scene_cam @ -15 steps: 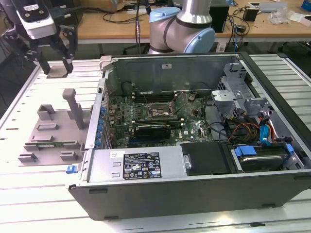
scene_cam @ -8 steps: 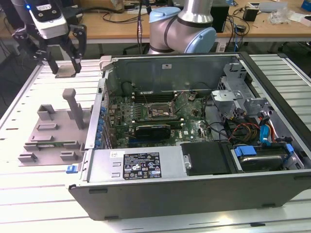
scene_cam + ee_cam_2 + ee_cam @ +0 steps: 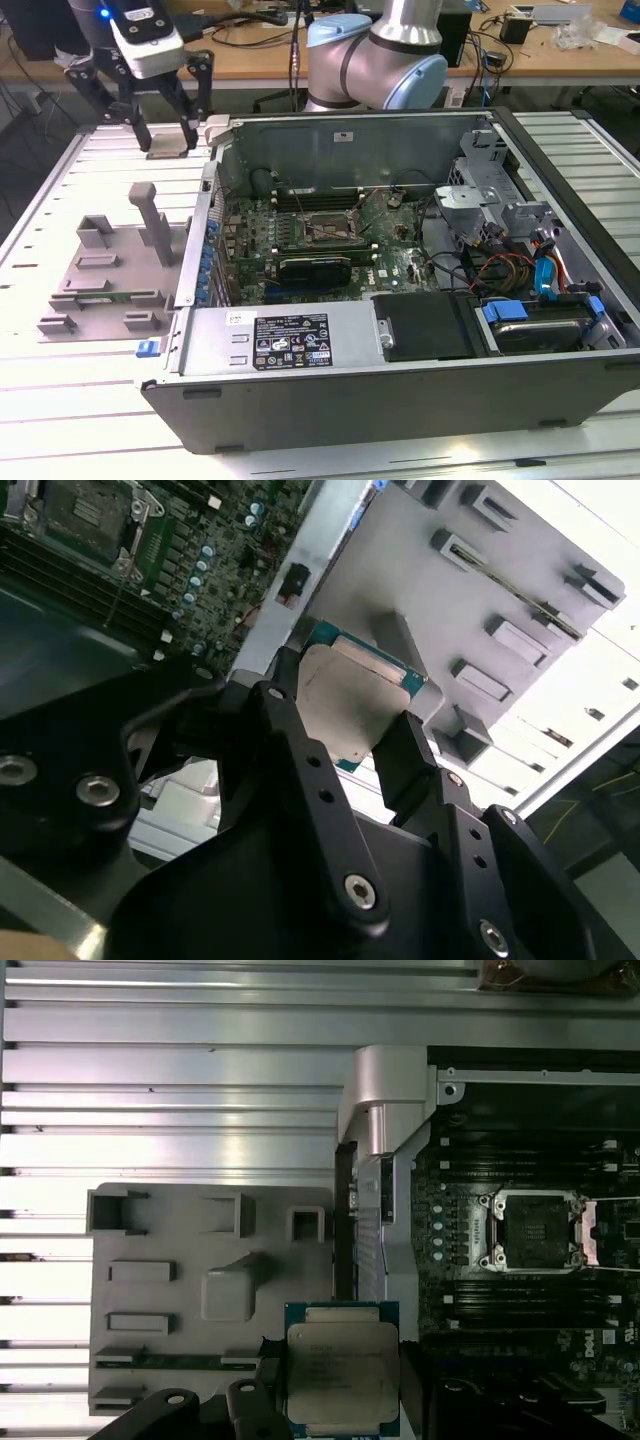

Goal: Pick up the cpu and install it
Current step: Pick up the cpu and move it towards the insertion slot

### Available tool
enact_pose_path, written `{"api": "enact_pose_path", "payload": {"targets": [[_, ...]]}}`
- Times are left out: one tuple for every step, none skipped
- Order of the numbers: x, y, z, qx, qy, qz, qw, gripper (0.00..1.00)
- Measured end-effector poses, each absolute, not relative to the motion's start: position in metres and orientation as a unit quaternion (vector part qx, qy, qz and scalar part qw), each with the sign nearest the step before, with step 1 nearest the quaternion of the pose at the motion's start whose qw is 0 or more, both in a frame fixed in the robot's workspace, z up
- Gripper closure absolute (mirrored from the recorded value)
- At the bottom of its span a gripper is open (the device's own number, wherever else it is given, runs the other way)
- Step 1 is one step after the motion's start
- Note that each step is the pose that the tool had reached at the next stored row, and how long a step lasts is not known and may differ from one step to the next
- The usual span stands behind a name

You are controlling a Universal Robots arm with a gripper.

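Observation:
The cpu [image 3: 342, 1365], a flat square chip with a silver top and a thin green edge, sits between my black fingers [image 3: 413, 1380] in both wrist views. My gripper [image 3: 168, 142] is shut on the cpu [image 3: 170, 152] and hangs over the slatted table at the exterior view's left, behind the grey fixture [image 3: 110, 270] and outside the case wall. In the second wrist view the cpu [image 3: 355, 705] is tilted, with the fixture behind it. The motherboard socket [image 3: 530, 1230] lies open inside the case, also seen as the socket [image 3: 318, 228] in the exterior view.
The open computer case [image 3: 400, 400] fills the exterior view's middle and right, with its side wall [image 3: 205, 230] standing between the fixture and the motherboard. A drive bay with blue clips [image 3: 540, 320] and cables sit at the right. Desks with cables stand behind.

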State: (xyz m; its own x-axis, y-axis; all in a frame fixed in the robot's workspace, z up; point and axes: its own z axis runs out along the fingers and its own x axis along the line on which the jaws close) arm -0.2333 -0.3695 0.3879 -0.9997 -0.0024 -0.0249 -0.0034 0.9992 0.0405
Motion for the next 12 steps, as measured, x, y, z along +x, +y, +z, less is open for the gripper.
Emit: {"api": "enact_pose_path", "payload": {"targets": [[-0.228,-0.370,0.388,-0.001,1.000,0.020,0.012,0.46],[-0.224,-0.369,0.388,-0.001,1.000,0.020,0.012,0.46],[-0.222,-0.369,0.388,-0.001,1.000,0.020,0.012,0.46],[-0.216,-0.369,0.388,-0.001,1.000,0.020,0.012,0.46],[-0.211,-0.369,0.388,-0.001,1.000,0.020,0.012,0.46],[-0.205,-0.369,0.388,-0.001,1.000,0.020,0.012,0.46],[-0.202,-0.369,0.388,-0.001,1.000,0.020,0.012,0.46],[-0.200,-0.369,0.388,-0.001,1.000,0.020,0.012,0.46],[-0.196,-0.369,0.388,-0.001,1.000,0.020,0.012,0.46],[-0.193,-0.369,0.388,-0.001,1.000,0.020,0.012,0.46],[-0.188,-0.369,0.388,-0.001,1.000,0.020,0.013,0.46],[-0.186,-0.369,0.388,-0.001,1.000,0.020,0.012,0.46]]}}
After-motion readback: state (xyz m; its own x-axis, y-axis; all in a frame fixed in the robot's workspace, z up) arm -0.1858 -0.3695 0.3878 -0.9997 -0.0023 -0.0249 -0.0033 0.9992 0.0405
